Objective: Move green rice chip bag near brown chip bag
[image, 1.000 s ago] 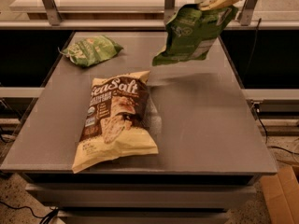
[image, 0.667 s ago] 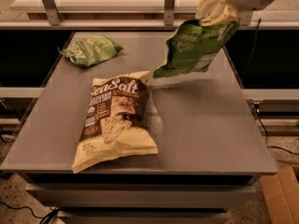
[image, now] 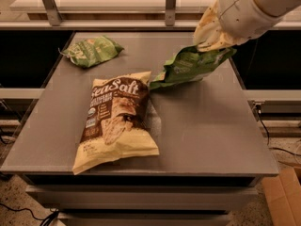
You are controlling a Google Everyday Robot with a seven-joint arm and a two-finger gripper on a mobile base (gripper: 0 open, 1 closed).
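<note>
The green rice chip bag (image: 188, 67) hangs tilted from my gripper (image: 212, 42), which is shut on its upper right edge at the table's back right. The bag's lower left corner reaches down to the table right beside the top right corner of the brown chip bag (image: 115, 119). The brown chip bag is large and cream-yellow with a dark brown panel and "Sea Salt" lettering, and lies flat left of the table's middle. My arm's pale casing (image: 249, 6) comes in from the upper right.
A paler green bag (image: 91, 51) lies at the back left of the grey table (image: 207, 131). A rail with metal posts (image: 170, 4) runs behind the table. A cardboard box (image: 284, 197) stands on the floor at the lower right.
My gripper has come down and moved left with the green rice chip bag. The bag's lower corner now reaches the table next to the brown chip bag.
</note>
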